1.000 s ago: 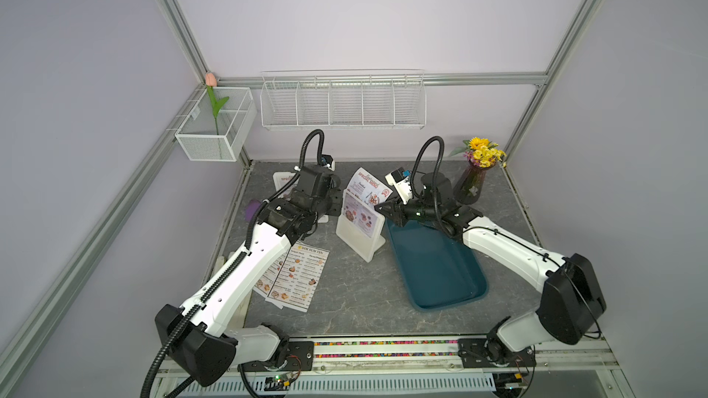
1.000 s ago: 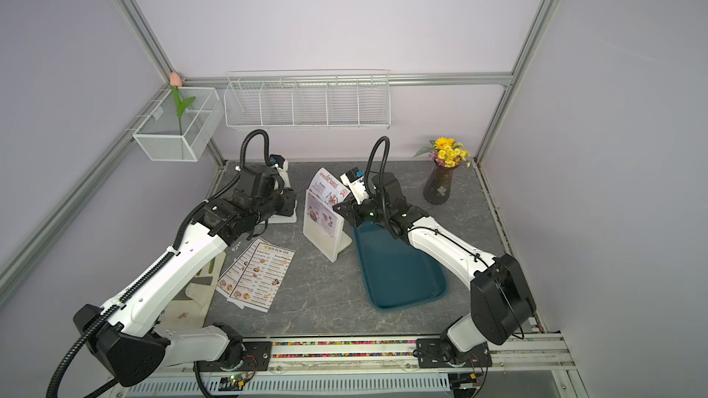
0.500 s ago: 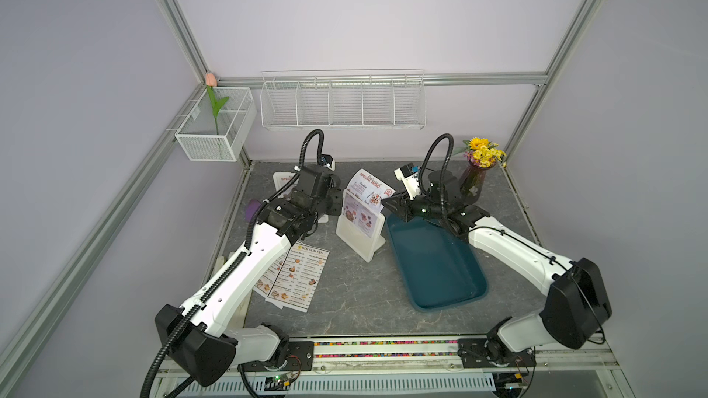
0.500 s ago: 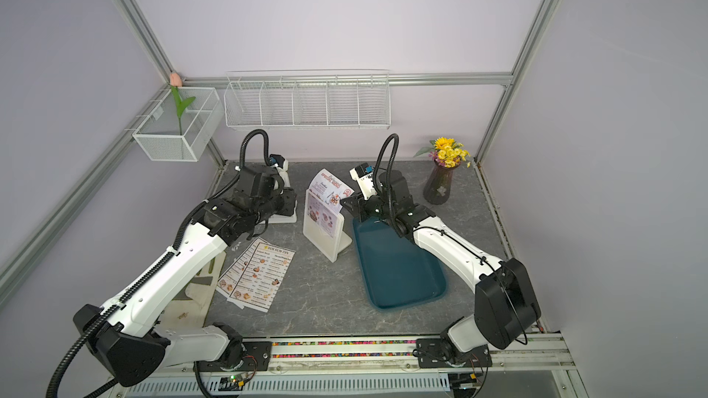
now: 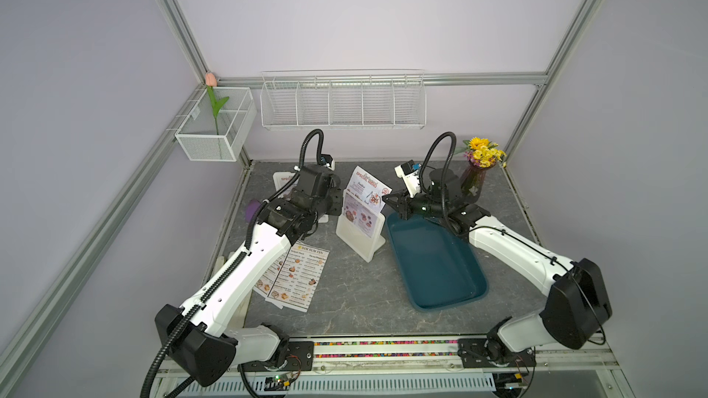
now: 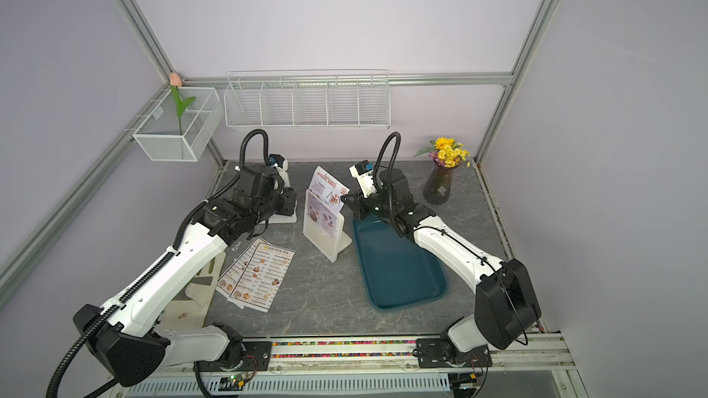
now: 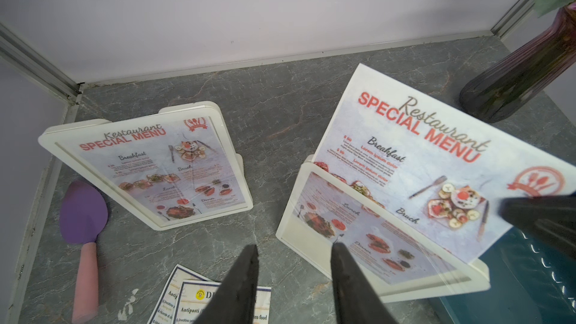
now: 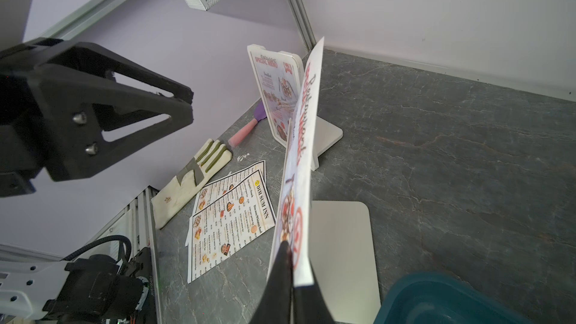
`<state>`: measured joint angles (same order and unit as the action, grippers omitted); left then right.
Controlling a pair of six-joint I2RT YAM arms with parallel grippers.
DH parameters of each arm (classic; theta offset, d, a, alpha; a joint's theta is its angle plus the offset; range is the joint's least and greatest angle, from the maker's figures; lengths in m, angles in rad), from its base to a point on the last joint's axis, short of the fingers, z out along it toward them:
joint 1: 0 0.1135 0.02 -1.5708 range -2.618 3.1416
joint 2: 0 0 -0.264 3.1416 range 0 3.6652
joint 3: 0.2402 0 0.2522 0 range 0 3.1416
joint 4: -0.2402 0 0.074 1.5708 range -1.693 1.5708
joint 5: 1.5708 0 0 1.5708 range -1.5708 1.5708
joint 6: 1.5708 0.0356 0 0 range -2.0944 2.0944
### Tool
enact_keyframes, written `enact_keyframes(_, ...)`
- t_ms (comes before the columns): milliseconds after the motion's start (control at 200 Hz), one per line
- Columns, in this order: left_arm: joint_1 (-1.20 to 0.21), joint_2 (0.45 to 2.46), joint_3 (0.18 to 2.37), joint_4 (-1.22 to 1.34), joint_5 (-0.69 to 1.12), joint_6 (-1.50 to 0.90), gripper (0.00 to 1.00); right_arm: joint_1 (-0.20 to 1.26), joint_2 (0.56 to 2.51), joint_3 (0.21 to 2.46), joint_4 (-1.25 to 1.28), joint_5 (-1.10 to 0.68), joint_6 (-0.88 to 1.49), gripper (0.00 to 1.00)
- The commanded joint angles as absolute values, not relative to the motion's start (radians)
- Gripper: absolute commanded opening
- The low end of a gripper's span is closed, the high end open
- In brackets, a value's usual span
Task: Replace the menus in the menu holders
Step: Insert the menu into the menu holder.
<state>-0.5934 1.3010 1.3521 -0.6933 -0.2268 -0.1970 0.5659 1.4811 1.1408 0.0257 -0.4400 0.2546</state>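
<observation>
Currently on the first step of the swap: pulling the old sheet out of the near menu holder [image 5: 352, 237]. Right gripper [image 8: 288, 244] is clamped on the SPECIAL MENU sheet [image 7: 420, 138] at the corner by the red badge. The sheet is roughly half out of the slot and skewed, with its lower part behind the clear front.

Left gripper [image 7: 295, 246] has its jaws parted with nothing between them. It hovers just in front of that holder, and I can't see any contact.

Far menu holder [image 7: 50, 134] stands near the back wall with the second SPECIAL MENU sheet [image 7: 162, 169] fully seated. Both DIM SUM INN menus [image 5: 302, 277] lie flat on the table, overlapping, beside the left arm and well apart from either holder. Teal tray [image 5: 436, 262] sits just beside the near holder.

My read: early in the task, nothing replaced yet.

Next move:
- Draw the sheet out along the slot line until it clears; the tray looks like the likely drop spot.
- Keep the pull in plane. A sideways tug could crease the paper or tip the holder, which is unbraced.
- The left gripper could steady the base.
- After that comes the harder part, getting a thin, flat DIM SUM INN sheet off the table.
</observation>
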Motion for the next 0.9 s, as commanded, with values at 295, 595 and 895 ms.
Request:
enact_keyframes(295,-0.587,1.297,1.375,-0.684,-0.209,-0.215,0.41,0.563,1.422,1.162,-0.065,-0.504,0.148,0.07)
enact_keyframes(595,-0.586,1.295,1.377,-0.683,-0.208,-0.215,0.41,0.583,1.474,1.181,-0.090,-0.510,0.131,0.07)
enact_keyframes(895,-0.586,1.289,1.373,-0.686,-0.219,-0.209,0.41,0.590,1.510,1.191,-0.062,-0.503,0.148,0.11)
